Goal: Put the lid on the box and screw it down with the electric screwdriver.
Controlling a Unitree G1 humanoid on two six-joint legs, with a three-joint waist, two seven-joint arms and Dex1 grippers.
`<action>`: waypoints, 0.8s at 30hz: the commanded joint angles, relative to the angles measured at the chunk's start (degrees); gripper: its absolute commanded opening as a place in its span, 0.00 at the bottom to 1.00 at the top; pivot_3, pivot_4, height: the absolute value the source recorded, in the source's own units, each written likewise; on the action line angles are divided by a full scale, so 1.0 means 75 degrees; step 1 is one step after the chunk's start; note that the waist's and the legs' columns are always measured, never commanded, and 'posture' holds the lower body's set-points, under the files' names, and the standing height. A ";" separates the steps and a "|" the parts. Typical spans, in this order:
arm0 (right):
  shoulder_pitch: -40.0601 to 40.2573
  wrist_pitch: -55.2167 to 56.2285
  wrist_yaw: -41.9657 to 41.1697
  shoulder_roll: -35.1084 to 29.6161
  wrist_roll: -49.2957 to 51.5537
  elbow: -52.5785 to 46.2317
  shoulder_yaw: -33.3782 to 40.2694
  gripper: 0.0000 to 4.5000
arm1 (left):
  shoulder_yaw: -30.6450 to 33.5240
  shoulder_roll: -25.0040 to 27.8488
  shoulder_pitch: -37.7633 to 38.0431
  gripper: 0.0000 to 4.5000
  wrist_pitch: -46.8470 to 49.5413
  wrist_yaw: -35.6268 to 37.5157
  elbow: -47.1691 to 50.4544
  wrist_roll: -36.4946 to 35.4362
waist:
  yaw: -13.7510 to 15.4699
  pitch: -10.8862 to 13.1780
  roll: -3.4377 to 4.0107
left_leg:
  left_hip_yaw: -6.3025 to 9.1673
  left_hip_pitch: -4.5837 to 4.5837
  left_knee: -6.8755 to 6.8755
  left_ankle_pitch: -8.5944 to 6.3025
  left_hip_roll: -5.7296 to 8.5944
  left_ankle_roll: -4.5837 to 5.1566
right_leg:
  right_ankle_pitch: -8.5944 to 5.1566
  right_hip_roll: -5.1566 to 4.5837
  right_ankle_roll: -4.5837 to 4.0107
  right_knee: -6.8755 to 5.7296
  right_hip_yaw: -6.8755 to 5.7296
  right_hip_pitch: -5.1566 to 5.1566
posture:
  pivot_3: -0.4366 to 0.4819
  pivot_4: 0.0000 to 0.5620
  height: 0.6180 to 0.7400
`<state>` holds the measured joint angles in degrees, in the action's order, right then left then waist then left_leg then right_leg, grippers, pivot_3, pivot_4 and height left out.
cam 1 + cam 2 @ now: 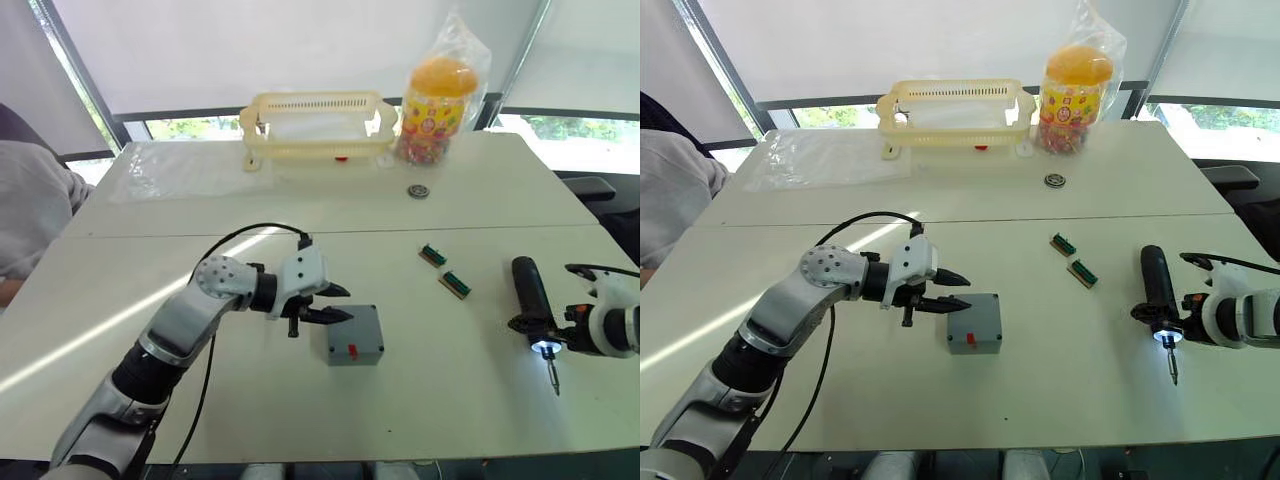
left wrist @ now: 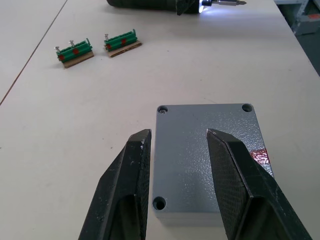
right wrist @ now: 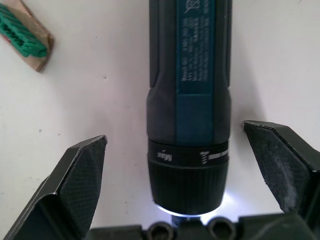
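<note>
Resting near the table's front centre: small grey square plastic box (image 1: 356, 335) with the flat grey lid (image 2: 205, 150) seated on top, red mark on its near side, one screw visible in a corner hole. Left gripper (image 1: 338, 303), two black fingers spread apart, hovers just over the lid's left edge, holding nothing. Long dark navy electric screwdriver (image 1: 532, 297) lies on the white table (image 1: 300, 240) at the right, bit toward the front edge, tip light on. Right gripper (image 3: 190, 180) straddles its collar, fingers wide and apart from the barrel. Two small green ridged blocks (image 1: 444, 270) lie between box and screwdriver, farther back.
</note>
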<state>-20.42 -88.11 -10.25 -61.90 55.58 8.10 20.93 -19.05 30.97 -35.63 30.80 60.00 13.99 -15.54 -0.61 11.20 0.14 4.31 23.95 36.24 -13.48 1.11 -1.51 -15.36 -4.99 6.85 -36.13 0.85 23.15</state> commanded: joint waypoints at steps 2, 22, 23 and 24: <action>0.0132 0.1458 -0.0910 -0.0520 -0.0928 -0.0831 -0.0103 0.99 | 0.0967 -0.0059 -0.0223 0.39 0.0329 -0.0537 -0.0201 -0.0321 | -0.0010 0.0000 0.0004 | 0.0000 0.0000 -0.0001 0.0000 0.0001 0.0000 | 0.0001 -0.0001 0.0002 0.0000 0.0002 0.0002 | 0.48 0.27 1.00; 0.3865 0.5447 -0.3934 0.1993 -0.1027 -0.6226 -0.0926 0.99 | 0.0864 0.0435 0.1783 0.39 -0.0183 -0.0311 -0.1277 -0.0026 | 0.0179 -0.0025 -0.0065 | 0.0006 -0.0071 -0.0002 0.0014 0.0008 -0.0035 | -0.0014 -0.0028 -0.0036 0.0016 0.0012 -0.0077 | 0.48 0.27 1.00; 0.3873 0.5475 -0.3942 0.2016 -0.1068 -0.6227 -0.1002 0.99 | 0.0814 0.0422 0.1748 0.39 -0.0248 -0.0273 -0.1320 0.0012 | 0.0178 -0.0025 -0.0067 | 0.0007 -0.0073 -0.0001 0.0015 0.0009 -0.0037 | -0.0013 -0.0033 -0.0037 0.0015 0.0021 -0.0076 | 0.48 0.27 1.00; 0.3908 0.5556 -0.3991 0.2021 -0.1242 -0.6204 -0.1244 0.99 | 0.0650 0.0343 0.1642 0.39 -0.0385 -0.0207 -0.1419 0.0114 | 0.0177 -0.0027 -0.0069 | 0.0007 -0.0075 -0.0001 0.0015 0.0010 -0.0038 | -0.0013 -0.0036 -0.0037 0.0015 0.0024 -0.0076 | 0.48 0.27 1.00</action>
<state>8.89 -47.99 -39.44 -47.05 47.22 -36.87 12.72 -12.90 34.08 -22.19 29.68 57.48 2.70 -15.35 0.71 10.99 -0.38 4.35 23.38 36.23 -13.36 1.21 -1.79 -15.45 -5.25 6.59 -36.01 1.03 22.58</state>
